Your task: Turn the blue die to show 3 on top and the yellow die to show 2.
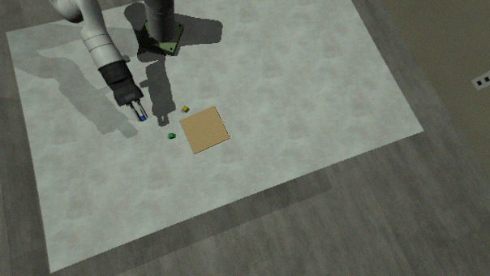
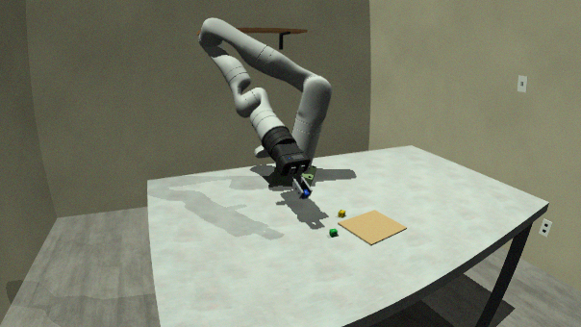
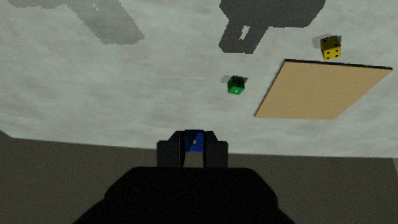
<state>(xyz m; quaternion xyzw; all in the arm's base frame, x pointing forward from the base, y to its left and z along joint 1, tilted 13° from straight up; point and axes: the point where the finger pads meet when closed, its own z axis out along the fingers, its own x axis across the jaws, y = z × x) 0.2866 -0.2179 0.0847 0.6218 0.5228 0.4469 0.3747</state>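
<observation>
My gripper (image 1: 141,114) is shut on the blue die (image 1: 143,118) and holds it above the table, left of the mat. The die also shows between the fingers in the exterior view (image 2: 305,193) and in the wrist view (image 3: 193,141). The tan mat (image 1: 204,129) lies flat on the table; it also shows in the exterior view (image 2: 371,226) and in the wrist view (image 3: 321,89). The yellow die (image 1: 185,109) sits on the table just off the mat's far corner. The green die (image 1: 171,135) sits on the table just left of the mat.
The arm's base (image 1: 162,38) stands at the back of the grey table. The table's edges are far from the dice.
</observation>
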